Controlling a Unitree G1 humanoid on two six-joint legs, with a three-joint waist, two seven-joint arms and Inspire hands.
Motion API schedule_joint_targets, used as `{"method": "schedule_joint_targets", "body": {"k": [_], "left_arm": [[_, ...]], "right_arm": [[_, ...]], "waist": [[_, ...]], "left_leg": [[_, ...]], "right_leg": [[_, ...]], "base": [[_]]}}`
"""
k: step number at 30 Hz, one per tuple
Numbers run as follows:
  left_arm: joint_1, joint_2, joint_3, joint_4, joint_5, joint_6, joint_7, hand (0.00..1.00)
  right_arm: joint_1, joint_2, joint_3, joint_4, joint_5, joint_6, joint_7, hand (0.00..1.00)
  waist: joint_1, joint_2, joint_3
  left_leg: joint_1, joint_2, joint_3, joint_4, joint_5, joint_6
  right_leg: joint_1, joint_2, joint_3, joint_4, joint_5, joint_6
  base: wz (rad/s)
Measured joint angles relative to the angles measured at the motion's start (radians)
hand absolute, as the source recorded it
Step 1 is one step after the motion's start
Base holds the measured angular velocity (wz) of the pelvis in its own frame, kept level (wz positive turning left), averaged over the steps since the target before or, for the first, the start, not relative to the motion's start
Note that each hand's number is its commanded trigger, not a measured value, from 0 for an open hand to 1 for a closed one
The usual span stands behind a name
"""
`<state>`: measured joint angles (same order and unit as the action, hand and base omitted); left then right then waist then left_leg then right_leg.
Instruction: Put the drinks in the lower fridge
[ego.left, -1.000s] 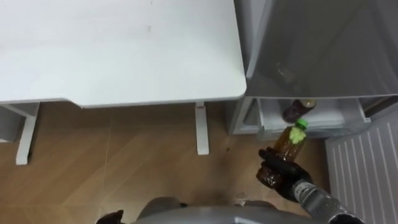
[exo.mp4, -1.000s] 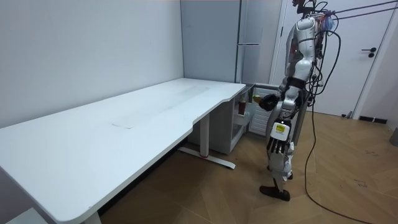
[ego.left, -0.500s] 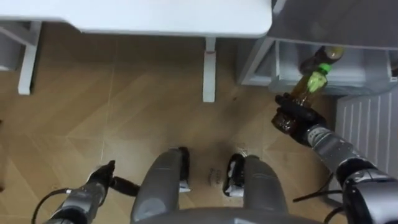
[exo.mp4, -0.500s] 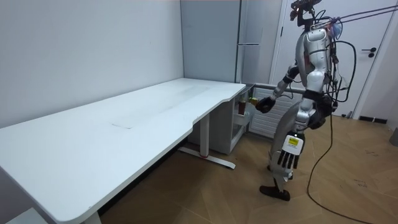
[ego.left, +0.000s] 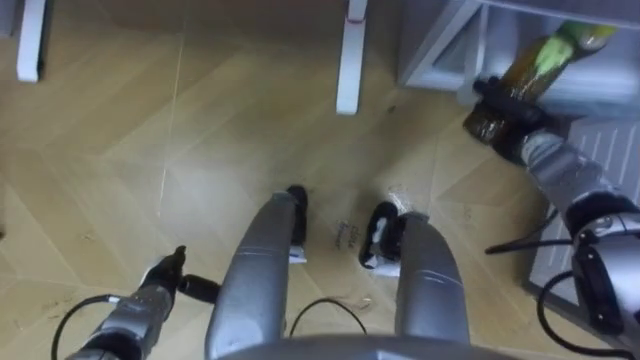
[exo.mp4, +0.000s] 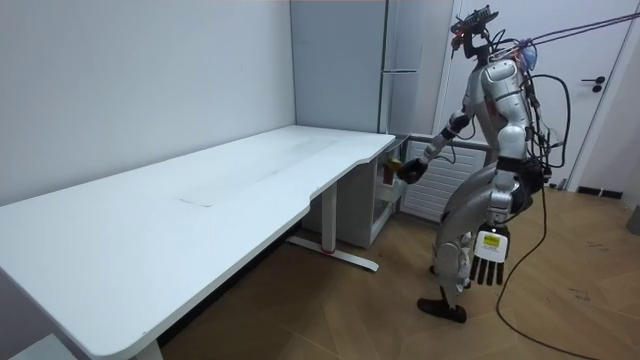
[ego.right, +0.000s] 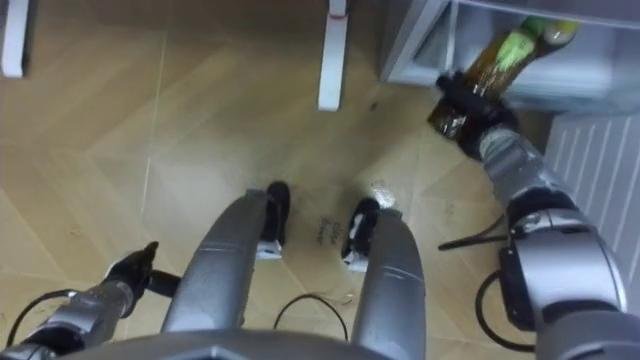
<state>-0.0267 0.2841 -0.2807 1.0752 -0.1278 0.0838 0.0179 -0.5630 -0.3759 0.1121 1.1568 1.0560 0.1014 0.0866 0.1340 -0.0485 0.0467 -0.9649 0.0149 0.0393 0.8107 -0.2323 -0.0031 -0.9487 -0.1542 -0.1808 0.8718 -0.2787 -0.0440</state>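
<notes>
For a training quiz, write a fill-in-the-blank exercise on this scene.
1. The right robot hand is shut on a brown plastic bottle with a ____ cap.
2. The bottle is held out toward the tall grey fridge's open ____ compartment.
3. The left robot hand hangs low beside the leg, open and holding ____.
Missing words: green; lower; nothing.

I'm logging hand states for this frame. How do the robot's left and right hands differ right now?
The right hand is curled round a bottle; the left hand holds nothing, fingers straight. The right hand reaches forward to the open fridge; the left hand hangs low beside the leg. Both are dark.
</notes>
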Motion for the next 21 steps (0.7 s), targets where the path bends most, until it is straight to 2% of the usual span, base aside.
{"method": "schedule_joint_targets", "body": {"k": [1,5,7,10,15,21], "left_arm": [[0.000,0.004,-0.006,-0.004,0.000,0.000,0.000,0.00],[0.000,0.008,-0.011,-0.018,0.000,-0.001,0.011,0.00],[0.000,0.008,-0.018,-0.022,0.000,-0.001,0.021,0.00],[0.001,0.009,-0.018,-0.028,-0.014,0.002,0.039,0.00],[0.005,0.019,-0.018,-0.045,-0.037,0.007,0.044,0.00],[0.052,0.027,-0.017,-0.120,-0.038,0.024,0.046,0.00]], "right_arm": [[-0.008,-0.006,0.004,0.000,-0.002,0.000,-0.001,1.00],[-0.033,-0.013,0.019,0.000,-0.001,0.000,-0.021,1.00],[-0.041,-0.014,0.022,0.000,0.013,0.003,-0.023,1.00],[-0.042,-0.015,0.032,-0.002,0.020,0.012,-0.031,1.00],[-0.043,-0.028,0.064,-0.014,0.042,0.026,-0.047,1.00],[-0.047,-0.037,0.064,-0.014,0.054,0.044,-0.069,1.00]], "waist": [[-0.003,-0.002,0.0002],[0.005,-0.006,0.0024],[0.005,-0.011,0.0047],[0.008,-0.021,0.0089],[0.008,-0.028,0.0071],[0.010,-0.028,0.0070]], "left_leg": [[-0.008,-0.012,-0.002,0.005,0.000,0.000],[-0.023,-0.019,-0.006,0.016,-0.001,0.003],[-0.023,-0.031,-0.009,0.017,-0.001,0.003],[-0.027,-0.030,-0.007,0.018,-0.002,0.002],[-0.039,-0.030,-0.009,0.020,0.000,0.002],[-0.040,-0.029,-0.009,0.020,0.000,0.001]], "right_leg": [[-0.012,-0.013,0.000,0.019,-0.011,0.001],[-0.025,-0.022,0.002,0.042,-0.024,0.003],[-0.027,-0.035,0.001,0.056,-0.036,0.005],[-0.032,-0.036,0.000,0.060,-0.040,0.005],[-0.045,-0.038,-0.007,0.066,-0.042,0.001],[-0.046,-0.039,-0.010,0.067,-0.043,-0.001]], "base": [[0.25],[0.16],[0.15],[0.01],[0.00],[0.00]]}}
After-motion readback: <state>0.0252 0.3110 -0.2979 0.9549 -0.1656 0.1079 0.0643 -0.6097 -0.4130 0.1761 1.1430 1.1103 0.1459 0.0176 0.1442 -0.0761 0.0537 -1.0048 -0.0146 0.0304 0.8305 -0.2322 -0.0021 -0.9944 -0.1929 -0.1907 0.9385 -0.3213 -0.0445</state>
